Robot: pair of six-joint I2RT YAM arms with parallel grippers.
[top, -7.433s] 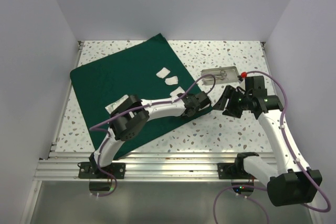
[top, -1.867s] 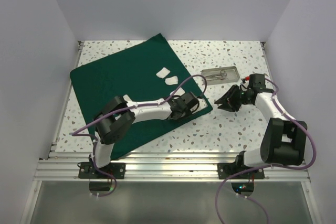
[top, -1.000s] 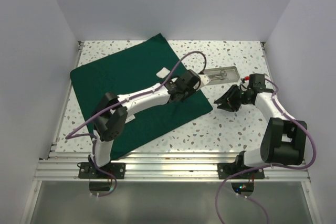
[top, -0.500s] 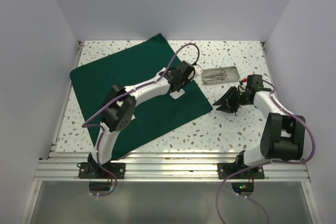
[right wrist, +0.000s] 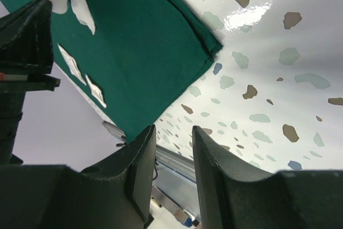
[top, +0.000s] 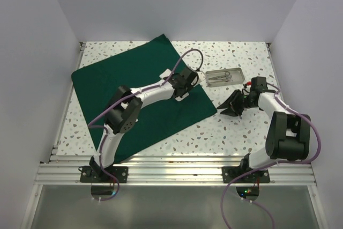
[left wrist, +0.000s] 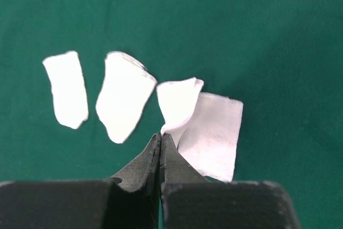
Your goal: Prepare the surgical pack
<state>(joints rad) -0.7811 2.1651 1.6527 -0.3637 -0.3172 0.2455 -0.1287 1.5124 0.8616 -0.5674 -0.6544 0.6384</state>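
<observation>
The dark green drape (top: 134, 92) lies spread flat on the table. In the left wrist view my left gripper (left wrist: 161, 135) is shut on the corner of a white gauze pad (left wrist: 177, 100) that overlaps a second flat pad (left wrist: 211, 135). Two more gauze pads (left wrist: 123, 95) lie on the drape to its left. From above, the left gripper (top: 185, 80) is over the drape's right part. The steel tray (top: 236, 72) with scissor-like instruments (top: 220, 78) sits on the table right of the drape. My right gripper (top: 230, 105) is open and empty, low over the table by the drape's right corner (right wrist: 211, 52).
White packets (right wrist: 72, 63) lie on the drape's near part in the right wrist view. The terrazzo table (top: 241, 127) has white walls on three sides and an aluminium rail (top: 177, 167) along the front edge.
My left gripper has moved from the drape's right front up to the row of gauze pads and now pinches one. My right gripper has sunk slightly toward the drape's corner.
</observation>
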